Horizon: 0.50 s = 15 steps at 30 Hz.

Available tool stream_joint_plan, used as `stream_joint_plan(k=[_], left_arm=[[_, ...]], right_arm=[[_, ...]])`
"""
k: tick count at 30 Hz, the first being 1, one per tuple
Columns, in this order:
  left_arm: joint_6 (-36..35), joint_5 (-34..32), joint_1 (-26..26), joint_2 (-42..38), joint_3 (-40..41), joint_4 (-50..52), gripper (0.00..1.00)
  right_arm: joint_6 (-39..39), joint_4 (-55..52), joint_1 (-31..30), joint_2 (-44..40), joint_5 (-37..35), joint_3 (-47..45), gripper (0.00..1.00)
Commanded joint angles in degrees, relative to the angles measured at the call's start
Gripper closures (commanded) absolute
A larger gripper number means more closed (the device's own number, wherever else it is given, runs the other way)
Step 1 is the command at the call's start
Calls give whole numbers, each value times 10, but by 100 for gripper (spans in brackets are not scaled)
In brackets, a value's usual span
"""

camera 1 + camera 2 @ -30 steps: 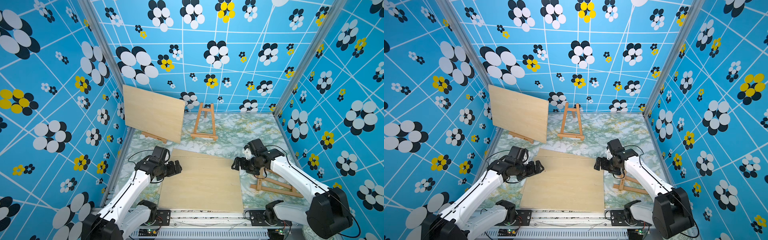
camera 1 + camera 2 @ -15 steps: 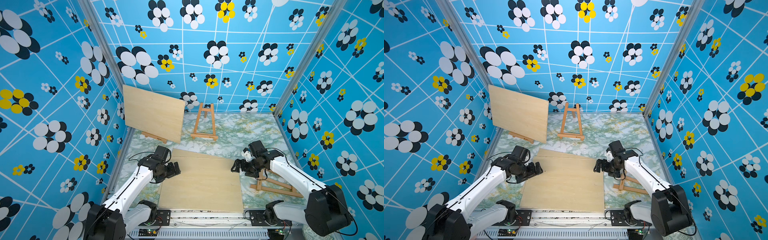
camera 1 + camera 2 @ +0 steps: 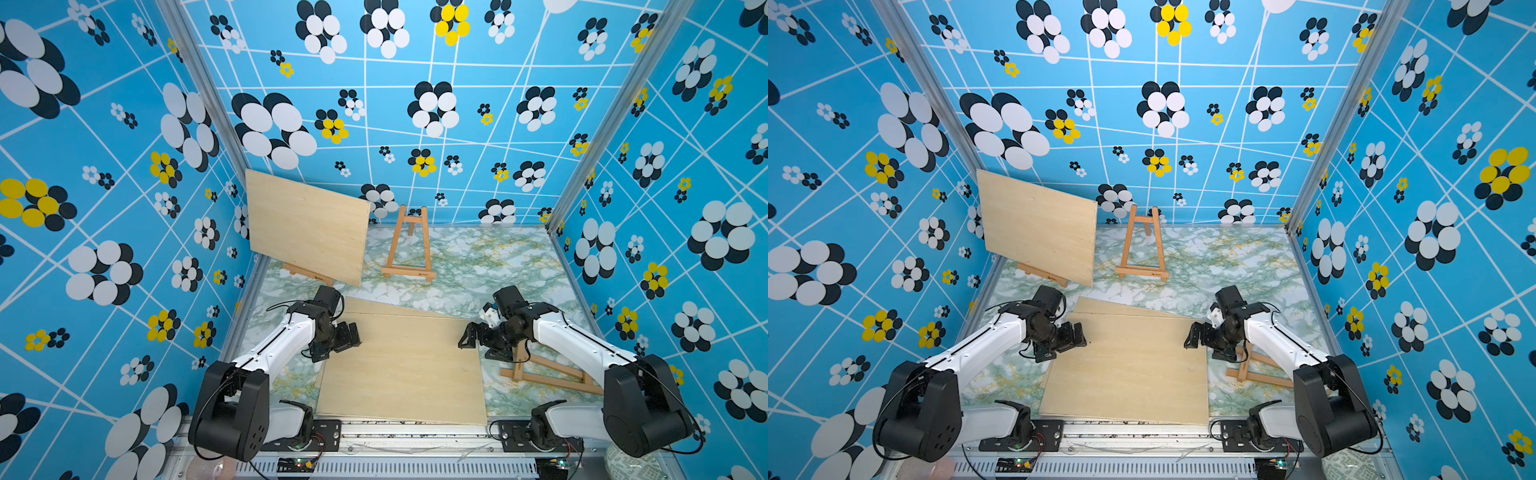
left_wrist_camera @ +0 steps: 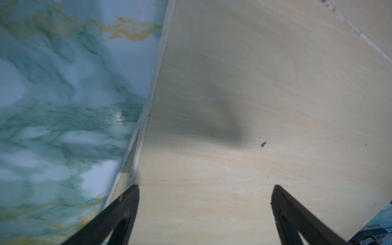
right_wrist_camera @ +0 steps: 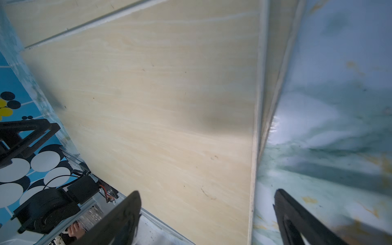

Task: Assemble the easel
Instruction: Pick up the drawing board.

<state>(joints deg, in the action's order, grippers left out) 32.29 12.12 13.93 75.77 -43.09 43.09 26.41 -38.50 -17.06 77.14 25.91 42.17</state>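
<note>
Board (image 3: 403,365) flat on table (image 3: 478,286); my left gripper (image 3: 351,338) and right gripper (image 3: 467,336) flank opposite edges, both spread wide, holding nothing, likely readying joint lift onto empty easel (image 3: 409,253).

You will find no text, label, brand or number that can be read in any view. A small dark stamp sits on the front ledge of the standing easel (image 3: 409,272) at the back. Another sits on the ledge of the second easel (image 3: 303,272) under the leaning board (image 3: 307,224), and a third on the flat-lying easel (image 3: 540,379). All are too small to make out.
</note>
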Motion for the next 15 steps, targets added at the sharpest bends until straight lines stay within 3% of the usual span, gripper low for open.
stream_joint_plan(k=[1, 15], left_arm=[[-21, -13, -3, 1, -15, 6, 1], [-43, -37, -3, 28, -7, -4, 1]], right_arm=[[8, 6, 5, 7, 8, -11, 1], [18, 18, 5, 7, 6, -22, 1]])
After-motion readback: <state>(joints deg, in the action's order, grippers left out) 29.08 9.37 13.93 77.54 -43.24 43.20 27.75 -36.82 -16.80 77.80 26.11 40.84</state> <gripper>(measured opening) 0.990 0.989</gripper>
